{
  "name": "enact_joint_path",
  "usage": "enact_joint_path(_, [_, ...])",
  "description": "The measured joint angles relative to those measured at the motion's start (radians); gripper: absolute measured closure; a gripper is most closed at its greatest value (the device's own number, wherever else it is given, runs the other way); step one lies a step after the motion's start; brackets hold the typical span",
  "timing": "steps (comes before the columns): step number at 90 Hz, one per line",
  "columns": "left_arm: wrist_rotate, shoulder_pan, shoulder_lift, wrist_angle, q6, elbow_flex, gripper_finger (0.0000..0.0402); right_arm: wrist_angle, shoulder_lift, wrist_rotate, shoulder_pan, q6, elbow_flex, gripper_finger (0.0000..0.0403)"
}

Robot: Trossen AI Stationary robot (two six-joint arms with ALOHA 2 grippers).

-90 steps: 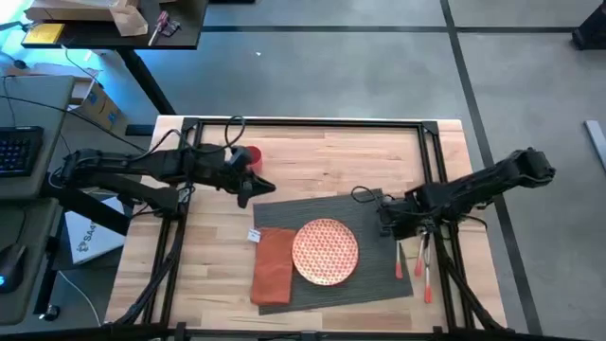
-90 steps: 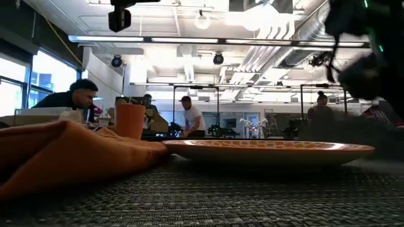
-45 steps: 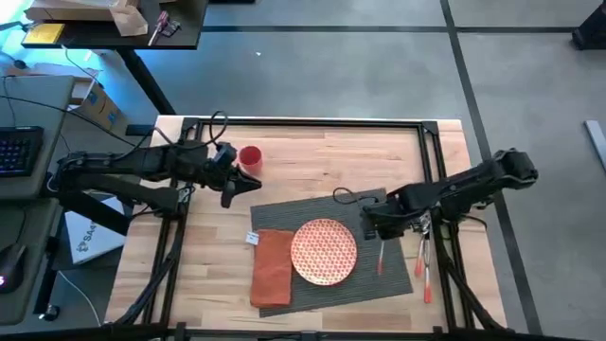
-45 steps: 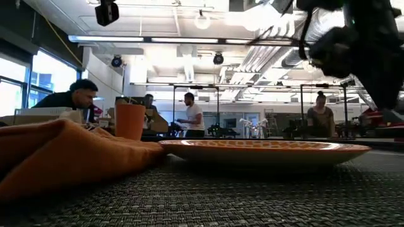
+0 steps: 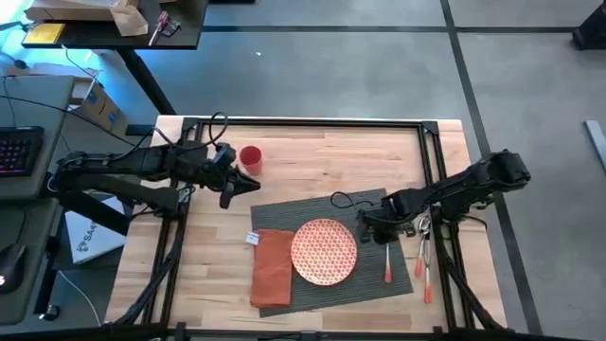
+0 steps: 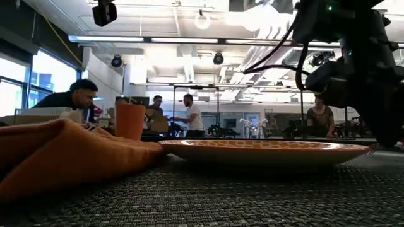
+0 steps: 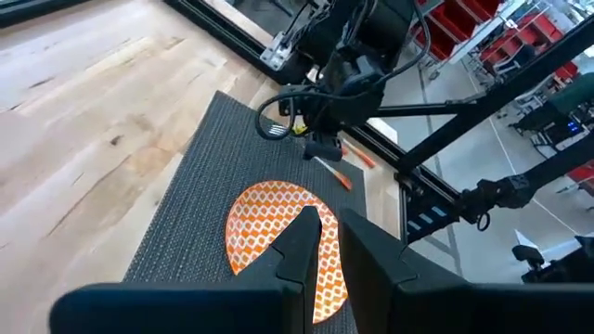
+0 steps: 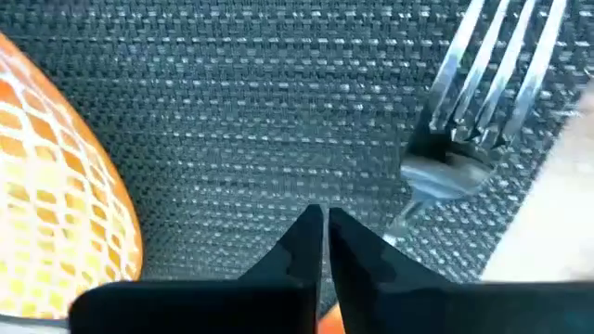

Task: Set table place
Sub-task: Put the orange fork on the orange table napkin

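R gripper (image 5: pixel 367 230) is hovering low over the placemat (image 5: pixel 284 210), just beside the plate (image 5: pixel 324 251), fingers pressed together w/ an orange-handled utensil (image 5: pixel 388 265) trailing under them; can't tell if it's actually pinched. Mat is lying mid-table (image 5: pixel 312 156), slightly skewed. A fork (image 8: pixel 464 111) is resting nearby. Risk: utensil landing crooked or nudging the plate rim if released now. L gripper (image 5: pixel 248 185) is waiting near the red cup (image 5: pixel 251 156), fingers nearly together.
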Motion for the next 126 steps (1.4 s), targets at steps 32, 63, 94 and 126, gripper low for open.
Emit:
enact_joint_path(32, [-0.007, 0.000, 0.002, -0.019, 0.000, 0.000, 0.0372, -0.042, 0.001, 0.065, 0.064, 0.150, -0.055, 0.0259])
enact_joint_path(63, [-0.020, 0.000, 0.006, -0.021, 0.000, 0.000, 0.0372, 0.024, -0.008, 0.110, 0.053, 0.169, -0.094, 0.0392])
enact_joint_path(94, [-0.030, -0.009, 0.006, -0.020, 0.059, 0.000, 0.0372, 0.228, -0.081, 0.321, 0.051, -0.016, 0.095, 0.0403])
enact_joint_path(126, [0.011, -0.049, 0.082, -0.015, 0.161, -0.006, 0.0372, 0.875, 0.009, 0.390, -0.015, -0.359, 0.154, 0.0403])
